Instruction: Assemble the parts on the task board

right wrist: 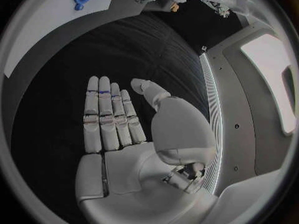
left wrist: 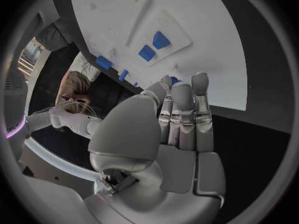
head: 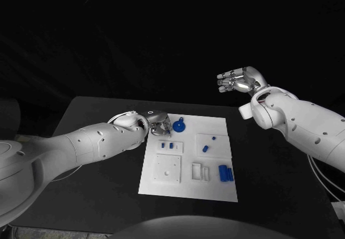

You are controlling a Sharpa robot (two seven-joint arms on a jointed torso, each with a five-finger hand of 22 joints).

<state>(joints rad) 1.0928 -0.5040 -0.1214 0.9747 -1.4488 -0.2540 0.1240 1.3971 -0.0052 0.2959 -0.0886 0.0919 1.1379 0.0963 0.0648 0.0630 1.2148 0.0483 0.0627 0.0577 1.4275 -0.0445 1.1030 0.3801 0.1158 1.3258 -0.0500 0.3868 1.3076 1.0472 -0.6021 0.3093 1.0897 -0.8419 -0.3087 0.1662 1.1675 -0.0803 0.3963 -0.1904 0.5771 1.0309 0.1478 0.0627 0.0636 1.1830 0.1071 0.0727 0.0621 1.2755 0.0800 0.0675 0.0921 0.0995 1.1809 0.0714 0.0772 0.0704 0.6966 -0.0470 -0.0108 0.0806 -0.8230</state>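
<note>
The flat white rectangular task board [head: 188,185] lies in the middle of the black bench [head: 93,194], with small blue parts [head: 226,173] scattered on it and a round blue disc-shaped part [head: 179,125] at its far left corner. The silver left hand [head: 159,125] is down just beside that disc at the board's far edge, fingers extended together and holding nothing. The silver right hand [head: 239,79] is raised well beyond the board's far right corner, flat and empty.

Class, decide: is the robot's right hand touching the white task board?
Apart. In the head view the right hand hangs raised beyond the white task board, over dark background.
</note>
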